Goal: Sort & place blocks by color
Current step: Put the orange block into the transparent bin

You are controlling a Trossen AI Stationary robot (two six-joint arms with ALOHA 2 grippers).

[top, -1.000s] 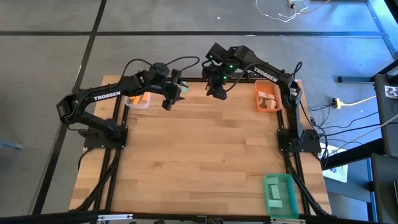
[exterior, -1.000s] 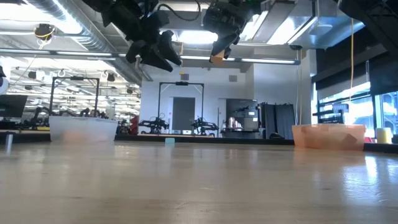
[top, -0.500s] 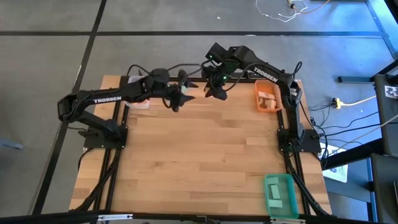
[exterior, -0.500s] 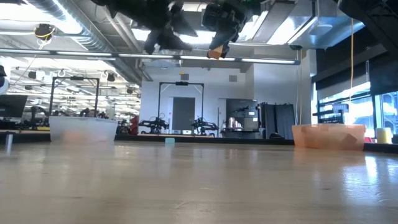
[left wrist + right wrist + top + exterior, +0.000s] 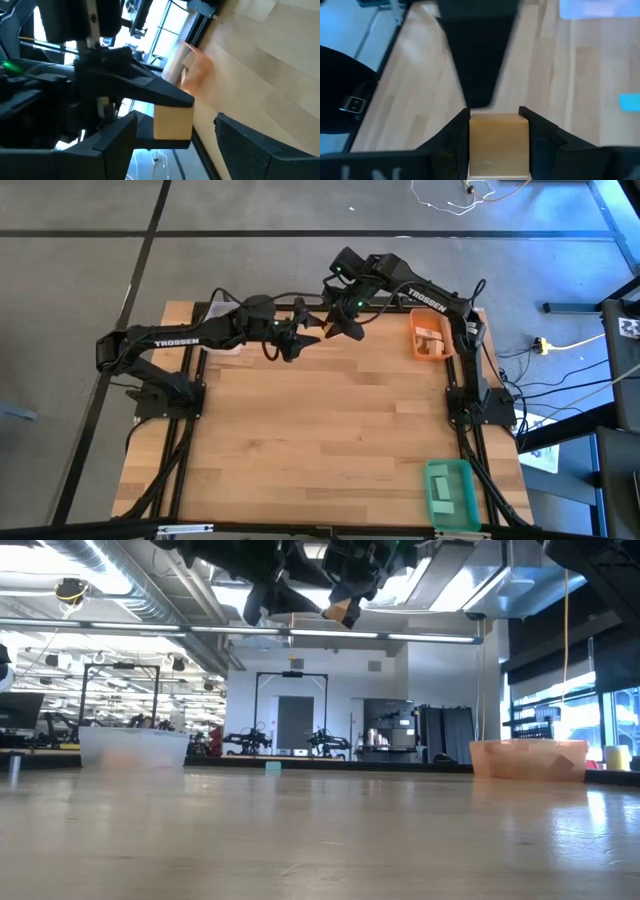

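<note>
Landmark: the table (image 5: pixel 330 420). Near to far across it.

Near right corner of the table: green bin (image 5: pixel 450 492) with pale and green pieces inside, too small to tell apart. The middle of the table is bare wood.

Far right edge: orange bin (image 5: pixel 429 335), (image 5: pixel 527 759), holding pale wood pieces.

Far left corner: clear bin (image 5: pixel 222 343), (image 5: pixel 133 747), something orange inside, partly hidden by the left arm.

Far edge, middle: a small teal block (image 5: pixel 273 767) sits on the table, also seen at (image 5: pixel 629 102).

Above the far middle of the table, both arms meet in the air, well off the surface.

Right gripper (image 5: pixel 345 323), (image 5: pixel 342 612) is clamped on a wood block (image 5: pixel 498 144), one finger on each side; the block is pale natural wood, cube-like, held high over the table's far edge, also seen at (image 5: pixel 173 122) and (image 5: pixel 343 612).

Left gripper (image 5: pixel 300 338) is spread wide and grasping nothing. Its fingers (image 5: pixel 260 145) stand either side of the wood block in the left wrist view, with gaps showing; touching or not, cannot tell. It is just beside the right gripper, on the clear-bin side.

Beyond the table: a room with racks, doors and ceiling lights.
</note>
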